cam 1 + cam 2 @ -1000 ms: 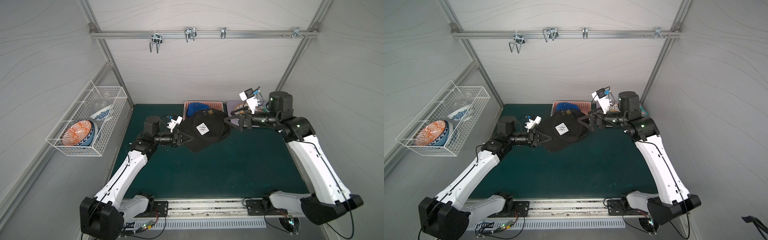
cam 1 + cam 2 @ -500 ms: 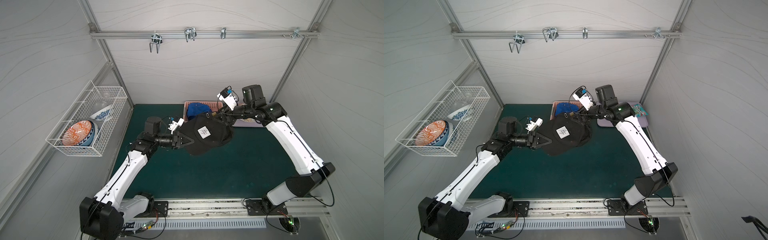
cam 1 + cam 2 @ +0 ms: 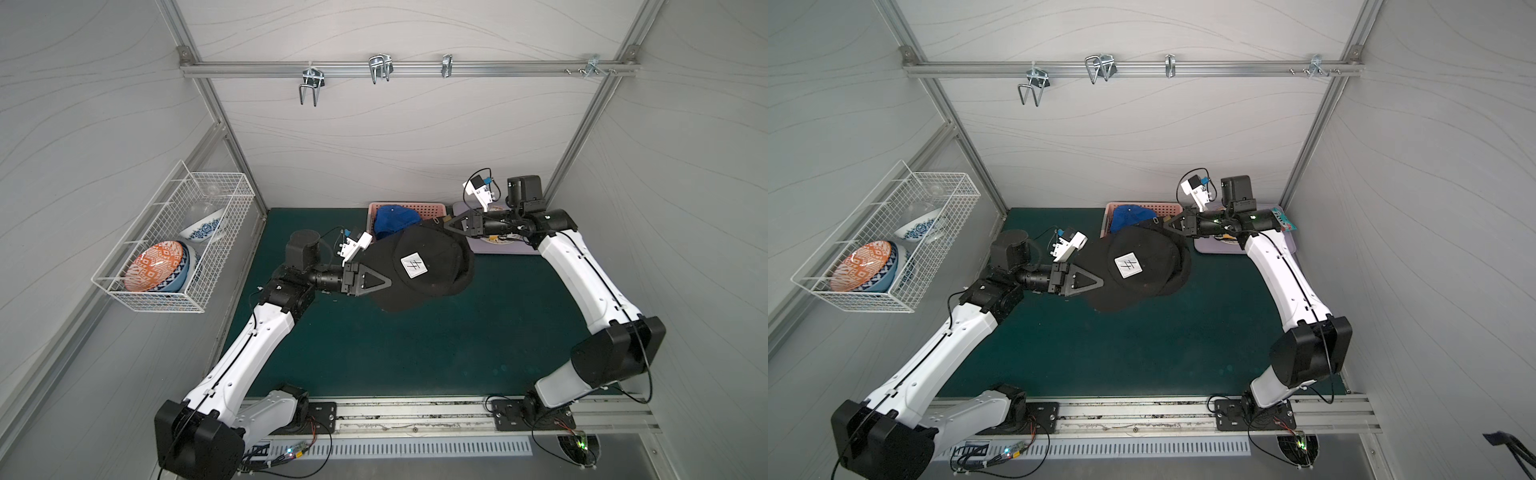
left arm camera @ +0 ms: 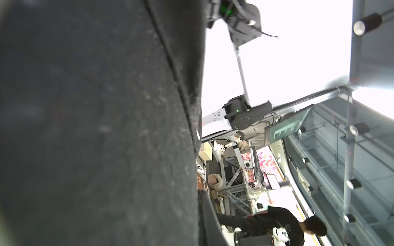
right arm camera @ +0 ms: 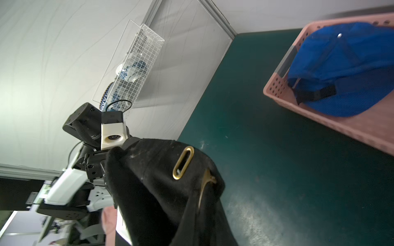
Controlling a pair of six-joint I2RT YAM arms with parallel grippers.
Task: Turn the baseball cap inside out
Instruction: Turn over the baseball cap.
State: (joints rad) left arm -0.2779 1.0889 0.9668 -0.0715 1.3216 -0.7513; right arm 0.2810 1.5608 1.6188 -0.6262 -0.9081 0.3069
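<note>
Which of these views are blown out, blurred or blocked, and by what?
Left wrist: the black cap fills over half the frame, soft and very close, and the background behind it is blown out white. Right wrist: sharp on the cap's brass buckle, with a pale sheen on the green mat. Both top views: evenly lit and sharp.

A dark green mat (image 3: 415, 357) is covering the tabletop, spreading bare on the near side of both sets of jaws. A pink perforated basket (image 3: 432, 206) is sitting on it against the back wall, just past the tips of the right gripper (image 3: 446, 226) and beyond those of the left gripper (image 3: 390, 282). A lavender tray (image 3: 507, 249) is lying on the mat under the right gripper's body, behind its jaws, just beside the basket. Whether the two are touching is hidden.
</note>
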